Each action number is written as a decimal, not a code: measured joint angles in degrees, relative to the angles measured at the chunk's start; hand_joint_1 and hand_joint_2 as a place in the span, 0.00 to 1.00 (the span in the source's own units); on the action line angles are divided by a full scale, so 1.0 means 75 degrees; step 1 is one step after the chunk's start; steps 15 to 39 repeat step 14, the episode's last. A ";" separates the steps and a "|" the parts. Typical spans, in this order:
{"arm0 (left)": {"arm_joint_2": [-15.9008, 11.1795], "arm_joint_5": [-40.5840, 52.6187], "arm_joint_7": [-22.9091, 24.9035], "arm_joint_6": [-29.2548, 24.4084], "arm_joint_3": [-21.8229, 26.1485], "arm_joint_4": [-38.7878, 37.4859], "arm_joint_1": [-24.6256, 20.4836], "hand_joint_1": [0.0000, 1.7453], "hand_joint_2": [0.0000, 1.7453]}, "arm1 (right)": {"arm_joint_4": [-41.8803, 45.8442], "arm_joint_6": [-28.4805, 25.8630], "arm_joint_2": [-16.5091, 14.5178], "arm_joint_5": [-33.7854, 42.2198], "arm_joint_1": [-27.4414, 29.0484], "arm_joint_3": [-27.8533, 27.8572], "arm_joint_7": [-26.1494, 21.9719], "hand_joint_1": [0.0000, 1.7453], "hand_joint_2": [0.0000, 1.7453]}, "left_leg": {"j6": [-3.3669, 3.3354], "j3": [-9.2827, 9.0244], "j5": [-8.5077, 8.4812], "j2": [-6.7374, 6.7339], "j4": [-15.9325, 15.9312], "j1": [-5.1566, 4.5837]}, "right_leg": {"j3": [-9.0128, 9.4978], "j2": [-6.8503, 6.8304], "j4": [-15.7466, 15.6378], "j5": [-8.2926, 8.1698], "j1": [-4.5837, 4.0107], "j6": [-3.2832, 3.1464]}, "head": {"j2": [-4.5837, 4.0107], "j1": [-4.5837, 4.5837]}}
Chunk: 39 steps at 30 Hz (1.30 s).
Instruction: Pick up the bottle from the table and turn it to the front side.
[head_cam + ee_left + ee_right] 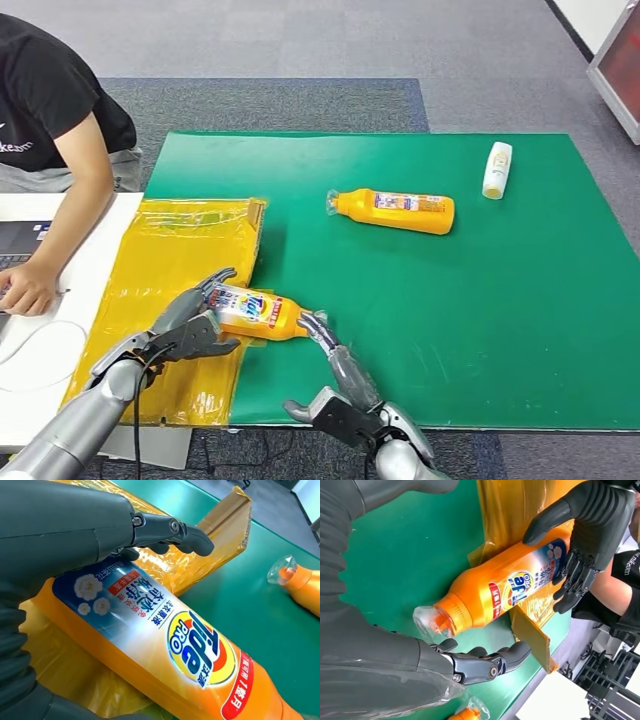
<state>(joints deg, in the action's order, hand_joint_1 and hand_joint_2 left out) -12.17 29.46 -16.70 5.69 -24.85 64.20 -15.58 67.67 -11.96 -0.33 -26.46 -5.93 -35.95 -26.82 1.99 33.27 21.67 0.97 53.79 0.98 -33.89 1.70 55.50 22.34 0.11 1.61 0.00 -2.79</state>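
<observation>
An orange Tide bottle [256, 312] lies on its side, label up, its base over the yellow flattened box [173, 260] and its clear cap toward the green mat [453, 300]. My left hand [189, 325] grips the bottle's base, thumb on one side and fingers on the other; the right wrist view shows that hand [591, 525] wrapped around the bottle [490, 592]. My right hand [340, 385] reaches to the cap end with fingers spread, its fingertips [478, 662] beside the cap, holding nothing. The label [162, 645] fills the left wrist view.
A second orange bottle [392, 210] lies mid-mat and a small white bottle [496, 170] at the far right. A person [53, 120] sits at the left, a hand on a white desk [83, 270] with a laptop.
</observation>
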 joint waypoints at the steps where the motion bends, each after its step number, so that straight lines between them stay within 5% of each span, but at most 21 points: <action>1: 0.0001 0.0000 0.0002 -0.0001 0.0000 -0.0001 0.0001 0.00 1.00 | -0.0001 0.0000 0.0000 0.0002 0.0001 0.0000 0.0000 0.00 1.00 | 0.0000 0.0000 0.0000 0.0000 0.0000 0.0000 | 0.0000 0.0000 0.0000 0.0000 0.0000 0.0000 | 0.0000 0.0000; 6: 0.0004 0.0042 0.0036 -0.0076 0.0000 -0.0004 0.0017 0.00 1.00 | -0.0008 -0.0015 0.0000 0.0004 0.0012 0.0000 0.0000 0.00 1.00 | 0.0000 0.0000 0.0000 0.0000 0.0000 0.0000 | 0.0000 0.0000 0.0000 0.0000 0.0000 0.0000 | 0.0000 0.0000; 10: 0.0113 0.0016 -0.0265 -0.0698 0.0067 0.0224 0.0235 0.00 0.00 | -0.0007 -0.0096 0.0000 0.0004 0.0084 0.0030 0.0002 0.00 1.00 | 0.0000 0.0000 0.0000 -0.0002 0.0002 0.0000 | -0.0005 0.0001 0.0000 -0.0001 0.0001 0.0000 | 0.0000 -0.0001; 14: 0.0421 -0.0824 -0.1480 -0.1915 0.0323 0.1342 0.0835 0.00 0.00 | 0.0002 -0.0194 0.0000 0.0082 0.0250 0.0131 0.0002 0.00 1.00 | -0.0006 0.0013 0.0007 -0.0001 0.0007 -0.0001 | -0.0012 -0.0001 0.0000 0.0007 0.0003 0.0009 | 0.0000 0.0001; 39: 0.0421 -0.0824 -0.1480 -0.1915 0.0323 0.1342 0.0835 0.00 0.00 | 0.0002 -0.0194 0.0000 0.0082 0.0250 0.0131 0.0002 0.00 1.00 | -0.0006 0.0013 0.0007 -0.0001 0.0007 -0.0001 | -0.0012 -0.0001 0.0000 0.0007 0.0003 0.0009 | 0.0000 0.0001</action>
